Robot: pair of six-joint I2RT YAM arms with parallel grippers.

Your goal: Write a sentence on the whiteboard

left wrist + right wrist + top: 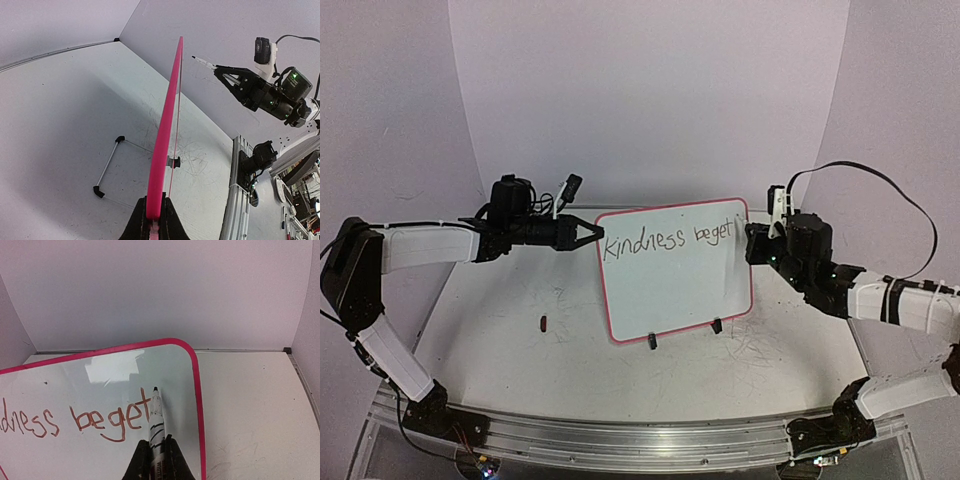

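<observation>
The whiteboard [680, 290] stands upright mid-table on two black clip feet [652, 341], its frame pink. My left gripper [592, 233] is shut on the board's left edge. The left wrist view shows that edge [167, 125] end-on between my left gripper's [154, 212] jaws. The sentence [665, 243] reads "kindness beget" in one line near the top. My right gripper [156, 452] is shut on a white marker [157, 415]. Its tip sits at the board [60, 455] just right of the final "t" of the sentence [107, 417]. From the top view, my right gripper [752, 243] is at the board's upper right corner.
A small dark cap-like piece [543, 322] lies on the table left of the board. A wire stand [107, 167] props the board from behind. The metal rail [620, 440] runs along the near edge. Curved white walls close in behind.
</observation>
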